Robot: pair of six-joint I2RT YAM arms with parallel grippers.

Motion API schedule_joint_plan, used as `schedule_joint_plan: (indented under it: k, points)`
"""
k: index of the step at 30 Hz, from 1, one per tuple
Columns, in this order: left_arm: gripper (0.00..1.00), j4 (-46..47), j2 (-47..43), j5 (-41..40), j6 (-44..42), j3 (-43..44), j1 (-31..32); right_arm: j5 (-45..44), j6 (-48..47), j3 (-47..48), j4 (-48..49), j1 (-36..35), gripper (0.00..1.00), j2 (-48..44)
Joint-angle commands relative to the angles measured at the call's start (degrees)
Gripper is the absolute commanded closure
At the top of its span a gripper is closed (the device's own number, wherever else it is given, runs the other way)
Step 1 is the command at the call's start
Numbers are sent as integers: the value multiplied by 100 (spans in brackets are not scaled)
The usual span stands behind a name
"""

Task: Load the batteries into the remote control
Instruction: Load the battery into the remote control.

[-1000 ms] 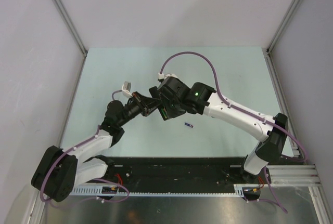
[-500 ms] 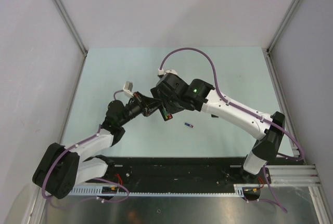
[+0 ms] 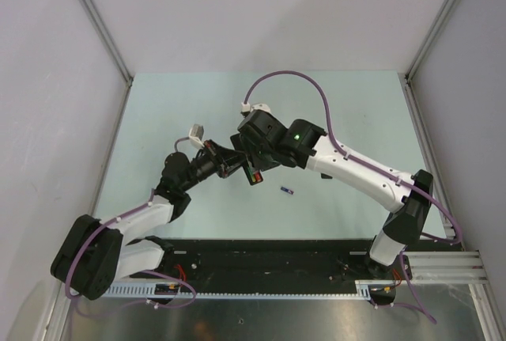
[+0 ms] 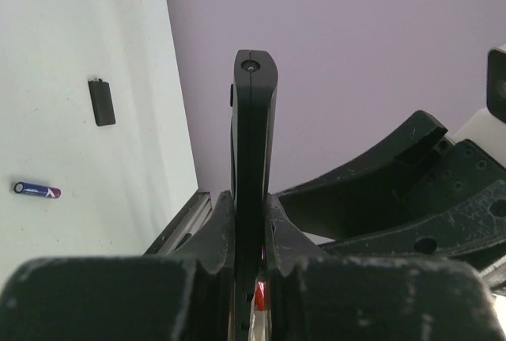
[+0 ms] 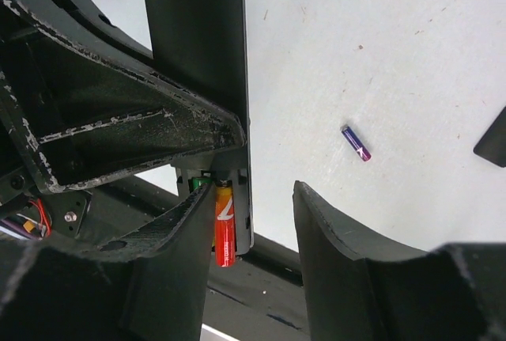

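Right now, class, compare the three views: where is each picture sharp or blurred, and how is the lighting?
Top external view: even, diffuse light, faint shadows; the loose blue-purple battery is tiny but distinct. Left wrist view: the left gripper blurs near the lens, while the remote control it clamps looks crisp. Right wrist view: the red battery is sharp, no glare.

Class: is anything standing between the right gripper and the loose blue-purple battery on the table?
Nothing visible. The blue-purple battery lies on the table ahead of the right gripper, jaws open. The remote control, clamped in the left gripper, is off to one side.
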State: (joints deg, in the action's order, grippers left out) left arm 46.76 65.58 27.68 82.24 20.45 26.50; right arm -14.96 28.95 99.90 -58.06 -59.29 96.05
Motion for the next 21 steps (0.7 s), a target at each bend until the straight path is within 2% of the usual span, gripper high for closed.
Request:
schedule_joint_plan:
  k: [1, 7, 11, 13, 18, 21]
  points:
    - [100, 791, -19, 325, 302, 223, 57, -253, 146, 197, 216, 58, 51, -200]
    - [100, 799, 25, 334, 311, 179, 57, -235, 173, 48, 533, 40, 49, -569]
    - [100, 808, 34, 413, 363, 205, 39, -96, -64, -382, 1058, 31, 48, -1217]
    - [100, 799, 42, 518, 398, 223, 31, -34, -231, -953, 1612, 49, 47, -1561]
    - [100, 808, 218, 922, 425, 319, -13, 932, -679, -2025, 2693, 154, 44, -2694]
    - [100, 799, 376, 1222, 460, 363, -22, 1443, -987, -2754, 3273, 137, 39, -3073]
